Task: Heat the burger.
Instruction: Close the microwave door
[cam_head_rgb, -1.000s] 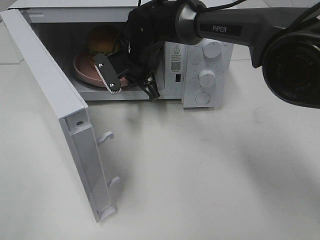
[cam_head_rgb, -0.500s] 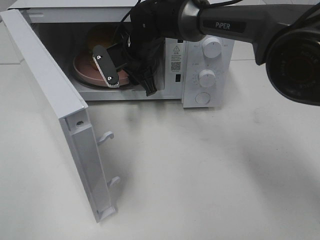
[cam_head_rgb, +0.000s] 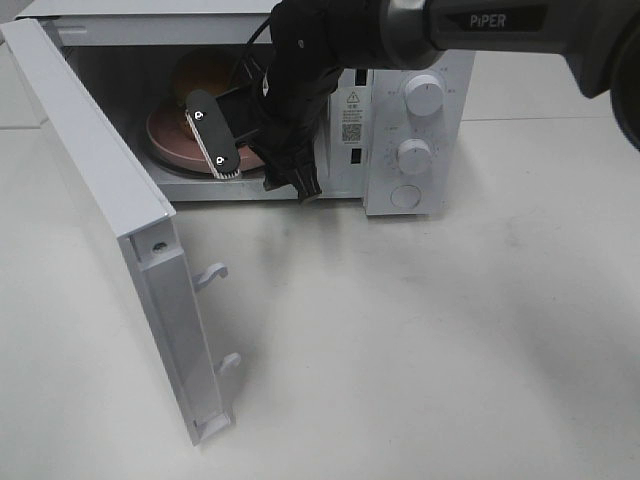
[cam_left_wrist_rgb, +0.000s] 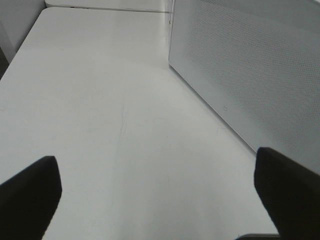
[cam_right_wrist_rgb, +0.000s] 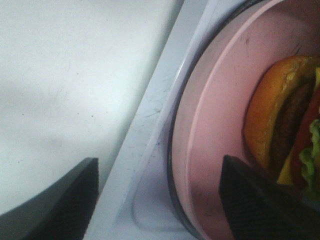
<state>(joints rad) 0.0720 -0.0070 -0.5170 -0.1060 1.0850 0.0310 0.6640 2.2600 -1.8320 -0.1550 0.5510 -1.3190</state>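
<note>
- Microwave (cam_head_rgb: 440, 130) stood with its door (cam_head_rgb: 100, 190) wide, letting the right gripper (cam_head_rgb: 255, 160) reach its mouth.
- Plate (cam_right_wrist_rgb: 200, 125) lay inside, just beyond the gripper's parted, empty jaws.
- Burger (cam_right_wrist_rgb: 280, 125) sat on it, placed for heating.
- Left gripper (cam_left_wrist_rgb: 155, 200) hung wide open, empty, aside.

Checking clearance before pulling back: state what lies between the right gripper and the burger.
Bare round pink plate surface, carrying the glossy-bun burger, lies ahead of the right gripper; right wrist view shows it.
</note>
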